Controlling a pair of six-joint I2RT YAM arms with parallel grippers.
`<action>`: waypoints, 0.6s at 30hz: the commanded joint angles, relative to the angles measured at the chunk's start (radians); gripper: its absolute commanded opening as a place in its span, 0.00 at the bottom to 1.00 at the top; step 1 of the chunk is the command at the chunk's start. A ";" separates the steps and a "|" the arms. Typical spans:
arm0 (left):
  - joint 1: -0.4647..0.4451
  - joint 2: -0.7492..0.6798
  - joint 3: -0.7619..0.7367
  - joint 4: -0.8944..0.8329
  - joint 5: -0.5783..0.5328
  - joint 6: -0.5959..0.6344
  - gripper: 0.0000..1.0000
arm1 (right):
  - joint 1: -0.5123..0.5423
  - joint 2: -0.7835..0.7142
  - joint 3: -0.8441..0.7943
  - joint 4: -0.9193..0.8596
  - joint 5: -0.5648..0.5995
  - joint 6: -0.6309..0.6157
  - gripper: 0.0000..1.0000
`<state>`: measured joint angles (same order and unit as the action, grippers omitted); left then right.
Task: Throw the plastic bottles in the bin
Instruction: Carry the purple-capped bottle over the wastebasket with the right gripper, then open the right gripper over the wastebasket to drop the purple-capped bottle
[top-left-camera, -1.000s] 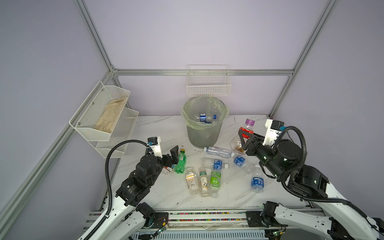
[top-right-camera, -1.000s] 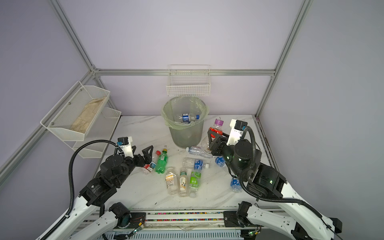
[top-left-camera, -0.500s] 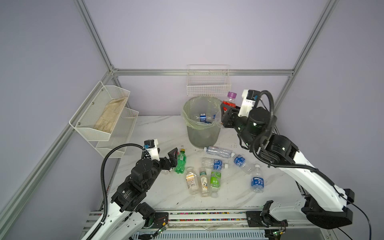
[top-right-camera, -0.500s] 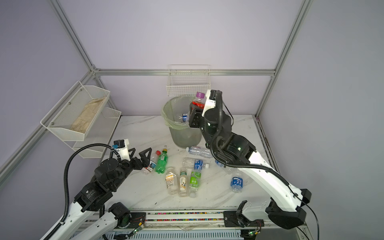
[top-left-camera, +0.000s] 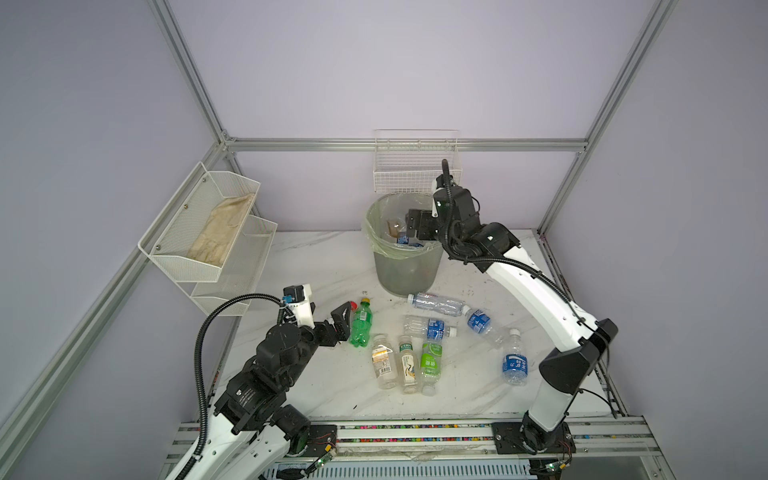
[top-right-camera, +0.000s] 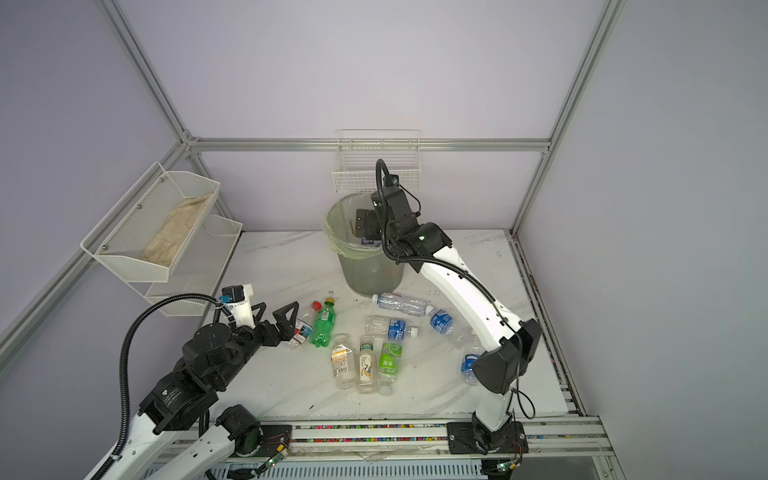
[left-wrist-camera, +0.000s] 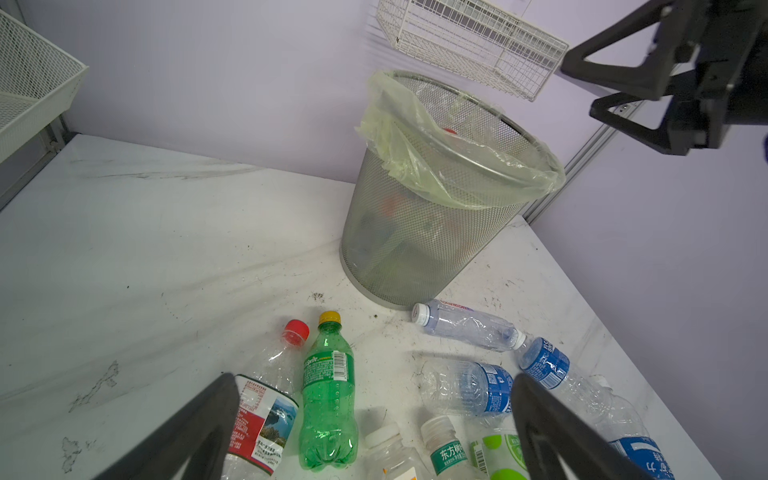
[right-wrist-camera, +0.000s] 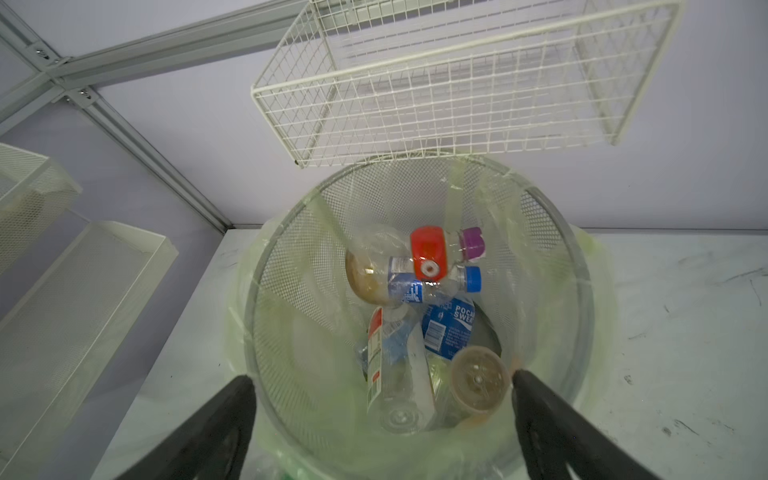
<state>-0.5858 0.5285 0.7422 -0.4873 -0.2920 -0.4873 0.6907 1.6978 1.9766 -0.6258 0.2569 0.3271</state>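
The bin (top-left-camera: 407, 274) (top-right-camera: 370, 274) (left-wrist-camera: 415, 241) stands at the back of the table, a pale green bag folded over its rim. My right gripper (top-left-camera: 409, 226) (top-right-camera: 362, 224) (right-wrist-camera: 382, 376) hangs open over its mouth, holding nothing. Inside lie several plastic bottles, topmost one with a red label and purple cap (right-wrist-camera: 432, 253). My left gripper (top-right-camera: 276, 309) (left-wrist-camera: 374, 380) is open well above the table. In front of it lie a clear red-capped bottle (top-right-camera: 305, 324) (left-wrist-camera: 266, 411) and a green bottle (top-left-camera: 360, 328) (left-wrist-camera: 328, 399). Several more bottles (top-left-camera: 430, 327) lie right of these.
A white wire basket (top-left-camera: 415, 170) hangs on the back wall just above the bin. A white mesh two-tier shelf (top-left-camera: 208, 232) holding a cloth is fixed at the left. A blue-labelled bottle (top-left-camera: 514, 365) lies near my right arm's base.
My right arm swung up from the table's right side to over the bin with the purple-capped bottle, then opened; the bottle now lies in the bin. My left arm barely shifted.
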 joint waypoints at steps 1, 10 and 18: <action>-0.007 0.033 0.001 0.029 -0.004 0.006 1.00 | -0.002 -0.166 -0.052 0.113 0.023 -0.015 0.97; -0.007 0.079 -0.021 0.050 0.014 -0.036 1.00 | -0.002 -0.317 -0.256 0.144 0.027 -0.013 0.97; -0.006 0.117 -0.026 0.049 0.026 -0.057 1.00 | -0.002 -0.466 -0.472 0.181 0.077 0.037 0.97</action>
<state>-0.5861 0.6266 0.7422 -0.4770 -0.2829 -0.5205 0.6899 1.2987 1.5436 -0.4828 0.2947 0.3378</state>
